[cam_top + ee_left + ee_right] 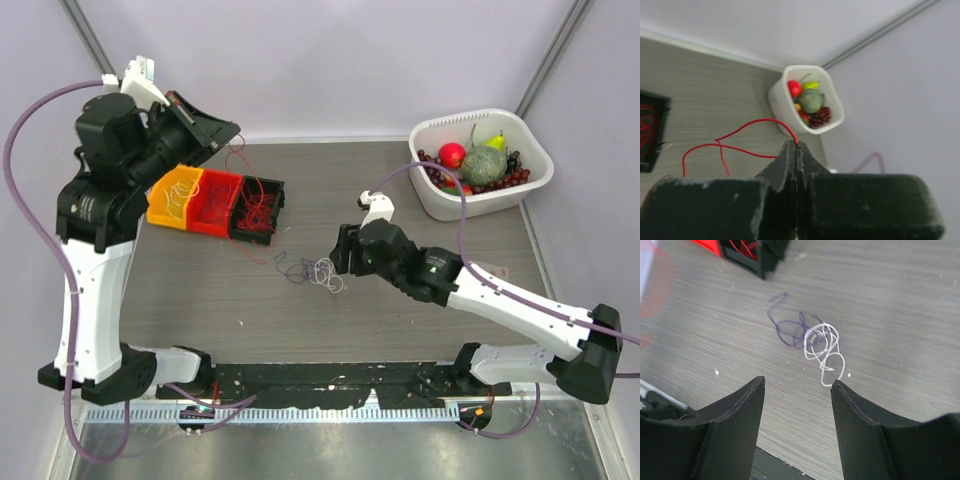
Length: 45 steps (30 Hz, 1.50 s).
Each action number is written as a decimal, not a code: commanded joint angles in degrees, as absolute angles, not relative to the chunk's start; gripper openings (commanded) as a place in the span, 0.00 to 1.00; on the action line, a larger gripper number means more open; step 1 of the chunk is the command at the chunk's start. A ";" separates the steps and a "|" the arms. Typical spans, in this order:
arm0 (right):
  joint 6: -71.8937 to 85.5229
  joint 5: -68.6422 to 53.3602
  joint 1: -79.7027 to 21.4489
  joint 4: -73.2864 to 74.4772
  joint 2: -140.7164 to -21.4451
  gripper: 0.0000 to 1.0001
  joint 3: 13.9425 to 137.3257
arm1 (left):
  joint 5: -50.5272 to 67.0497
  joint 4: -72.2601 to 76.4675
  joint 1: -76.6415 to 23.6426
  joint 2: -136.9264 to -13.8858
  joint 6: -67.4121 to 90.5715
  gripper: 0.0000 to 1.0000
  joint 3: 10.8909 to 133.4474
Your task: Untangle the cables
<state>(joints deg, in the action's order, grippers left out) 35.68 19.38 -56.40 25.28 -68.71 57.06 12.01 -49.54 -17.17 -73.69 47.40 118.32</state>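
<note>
Grey wood-grain laminate is covering the counter (400, 310), with pale matte walls (350, 60) closing it in. Thin purple and white cables (812, 340) are lying in loose loops on it, just ahead of the right fingers (740, 410), standing wide and empty. The left fingers (785, 167), pressed together, are pinching a red wire (747, 123) trailing toward the black bin (280, 195). A white plastic tub (535, 150) is holding fruit (483, 165).

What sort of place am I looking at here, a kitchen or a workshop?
Probably a robotics test booth: two arms bolted to a table walled by plain panels, small bins of wires, a tub of fruit.
</note>
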 commanded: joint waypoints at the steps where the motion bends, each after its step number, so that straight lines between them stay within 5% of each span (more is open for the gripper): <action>1: 33.05 20.56 -56.25 31.89 -66.36 0.60 63.88 | 2.82 -54.93 -15.13 -76.11 39.29 0.00 117.33; 14: 33.93 22.50 -55.11 38.76 -59.15 0.61 61.44 | 6.15 -44.39 -7.74 -82.09 39.38 0.00 107.67; 30: 33.48 21.27 -52.65 37.88 -60.91 0.61 61.18 | 10.63 -41.22 -6.68 -88.59 39.29 0.00 111.97; 45: 33.13 16.80 -48.08 36.83 -64.24 0.61 61.26 | 13.01 -30.32 -3.87 -94.48 37.89 0.00 101.61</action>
